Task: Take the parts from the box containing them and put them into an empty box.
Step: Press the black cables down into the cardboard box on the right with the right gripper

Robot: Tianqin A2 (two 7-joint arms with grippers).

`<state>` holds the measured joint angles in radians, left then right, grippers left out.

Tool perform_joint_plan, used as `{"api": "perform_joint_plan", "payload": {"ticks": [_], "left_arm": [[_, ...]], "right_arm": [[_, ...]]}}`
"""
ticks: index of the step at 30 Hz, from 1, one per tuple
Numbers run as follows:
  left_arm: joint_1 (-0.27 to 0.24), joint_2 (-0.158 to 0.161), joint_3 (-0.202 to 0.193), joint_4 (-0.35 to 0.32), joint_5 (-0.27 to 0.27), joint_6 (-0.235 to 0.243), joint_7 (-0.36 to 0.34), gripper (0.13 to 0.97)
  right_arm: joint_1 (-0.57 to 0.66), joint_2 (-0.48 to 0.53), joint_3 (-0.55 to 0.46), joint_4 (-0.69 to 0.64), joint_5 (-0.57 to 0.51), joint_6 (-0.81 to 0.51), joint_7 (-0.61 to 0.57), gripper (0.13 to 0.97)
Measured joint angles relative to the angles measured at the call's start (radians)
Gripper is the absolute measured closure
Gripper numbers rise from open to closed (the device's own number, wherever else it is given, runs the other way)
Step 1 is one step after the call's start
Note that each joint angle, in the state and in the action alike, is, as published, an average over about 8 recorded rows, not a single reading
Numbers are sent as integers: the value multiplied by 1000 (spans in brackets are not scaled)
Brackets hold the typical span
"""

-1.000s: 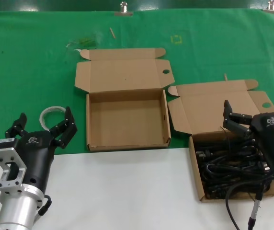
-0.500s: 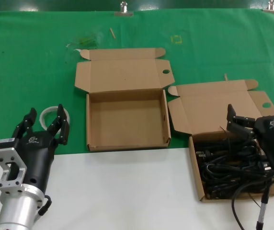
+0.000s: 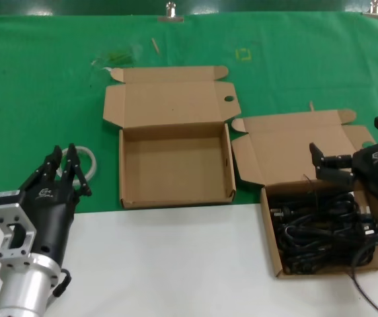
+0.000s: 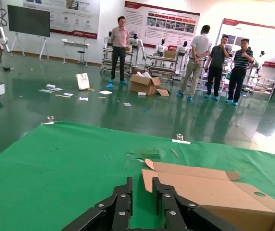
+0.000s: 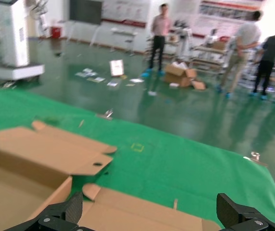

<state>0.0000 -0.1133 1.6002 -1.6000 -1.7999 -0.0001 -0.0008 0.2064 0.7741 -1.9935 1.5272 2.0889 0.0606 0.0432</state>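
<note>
Right gripper point(image 3: 362, 153) spread wide at right edge over brown cardboard box point(image 3: 272, 242) of coiled black cables point(image 3: 321, 228); empty brown cardboard box point(image 3: 176, 164) centre frame, green cloth gap between; left gripper point(image 3: 65, 170) partly open, closing, lower left.

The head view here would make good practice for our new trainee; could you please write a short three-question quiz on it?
1. True or false: the empty box lies to the robot's left of the box of cables.
2. Which gripper has its fingers spread wide: (a) left gripper or (b) right gripper?
3. Fill in: the whitish ring lies on the ____ cloth.

Key: 1 true; 2 b, hanging above the black cables, while the left one is still closing beside the ring; 3 green.
</note>
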Motion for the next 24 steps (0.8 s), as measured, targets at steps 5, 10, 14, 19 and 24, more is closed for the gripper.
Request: {"api": "perform_joint_plan", "payload": {"ticks": [5, 10, 14, 19, 24], "left_arm": [[0, 0, 0, 0, 0, 0, 0, 873], [0, 0, 0, 0, 0, 0, 0, 904], [0, 0, 0, 0, 0, 0, 0, 935], [0, 0, 0, 0, 0, 0, 0, 938], [0, 0, 0, 0, 0, 0, 0, 941]], "right_arm": [[81, 128, -87, -20, -4, -78, 58, 129], [159, 218, -122, -32, -77, -193, 108, 129], [214, 263, -127, -38, -158, -316, 125, 129], [284, 298, -123, -43, -262, -503, 119, 129], [363, 304, -122, -71, -355, -686, 74, 129]]}}
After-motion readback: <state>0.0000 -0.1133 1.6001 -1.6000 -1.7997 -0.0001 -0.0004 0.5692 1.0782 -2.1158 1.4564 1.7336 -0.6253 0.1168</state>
